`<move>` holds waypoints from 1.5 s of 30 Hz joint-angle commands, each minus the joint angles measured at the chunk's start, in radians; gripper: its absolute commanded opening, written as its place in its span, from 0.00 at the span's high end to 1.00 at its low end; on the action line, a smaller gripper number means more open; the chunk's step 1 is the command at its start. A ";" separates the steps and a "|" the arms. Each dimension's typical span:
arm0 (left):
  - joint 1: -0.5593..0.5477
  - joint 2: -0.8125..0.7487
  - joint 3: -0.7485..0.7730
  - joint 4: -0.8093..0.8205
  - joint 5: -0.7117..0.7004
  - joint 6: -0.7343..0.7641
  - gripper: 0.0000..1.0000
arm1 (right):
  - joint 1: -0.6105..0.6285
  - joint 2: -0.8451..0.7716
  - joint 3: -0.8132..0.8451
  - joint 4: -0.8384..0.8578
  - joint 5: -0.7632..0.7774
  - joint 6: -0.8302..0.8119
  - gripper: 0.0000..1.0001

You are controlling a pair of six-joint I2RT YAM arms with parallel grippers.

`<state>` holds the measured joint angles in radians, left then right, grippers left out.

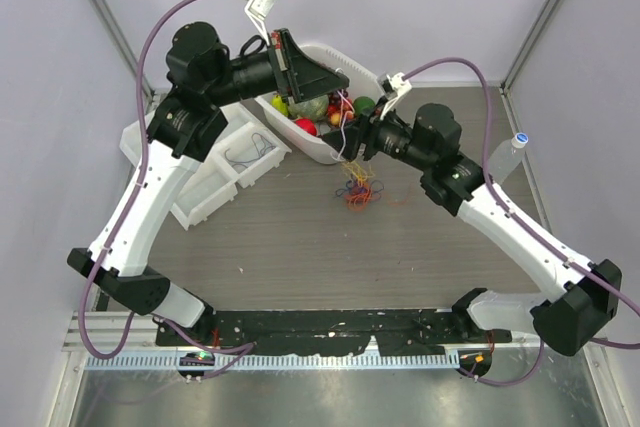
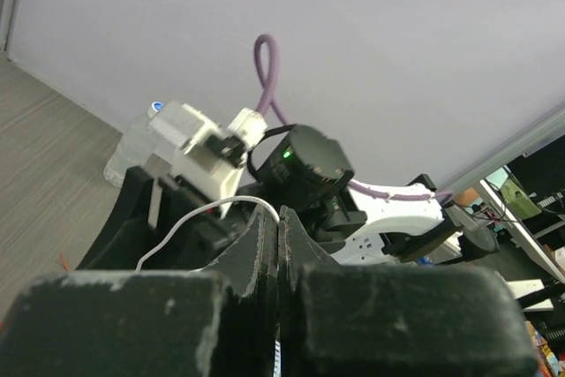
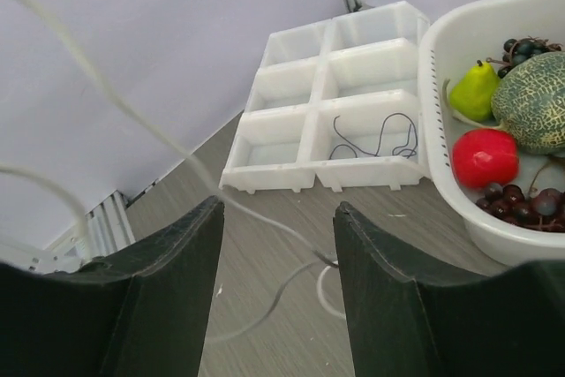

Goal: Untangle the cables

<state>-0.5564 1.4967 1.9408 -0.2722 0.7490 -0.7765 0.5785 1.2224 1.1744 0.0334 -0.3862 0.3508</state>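
Observation:
A tangle of orange-red, yellowish and dark cables (image 1: pixel 358 190) lies on the table in front of the white basket. My left gripper (image 1: pixel 335 79) is raised over the basket and is shut on a white cable (image 2: pixel 205 210), which leaves its closed jaws (image 2: pixel 280 218) to the left. My right gripper (image 1: pixel 353 143) is held high above the table, open and empty. In the right wrist view the white cable (image 3: pixel 265 218) runs blurred across the gap between its fingers (image 3: pixel 275 209). One dark cable (image 3: pixel 375 134) lies alone in a compartment of the white tray (image 1: pixel 240 155).
The white basket (image 1: pixel 312 144) holds toy fruit: a pear (image 3: pixel 475 88), a melon (image 3: pixel 534 112), a red fruit (image 3: pixel 484 156) and grapes. The compartment tray (image 1: pixel 205 192) stands at the left. A plastic bottle (image 1: pixel 506 152) stands at the right.

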 commanded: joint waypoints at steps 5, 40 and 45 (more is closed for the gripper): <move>-0.005 -0.003 0.151 0.077 0.050 -0.011 1.00 | 0.020 0.045 -0.206 0.129 0.257 0.010 0.58; -0.004 -0.296 -0.316 -0.466 -1.001 0.319 1.00 | 0.193 0.265 -0.287 0.034 -0.029 -0.042 0.53; -0.004 -0.296 -0.385 -0.476 -0.976 0.327 1.00 | 0.225 0.435 -0.220 0.045 -0.068 -0.018 0.71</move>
<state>-0.5568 1.2079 1.5940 -0.7437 -0.2089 -0.4625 0.7902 1.5791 0.8898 0.0422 -0.3893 0.3317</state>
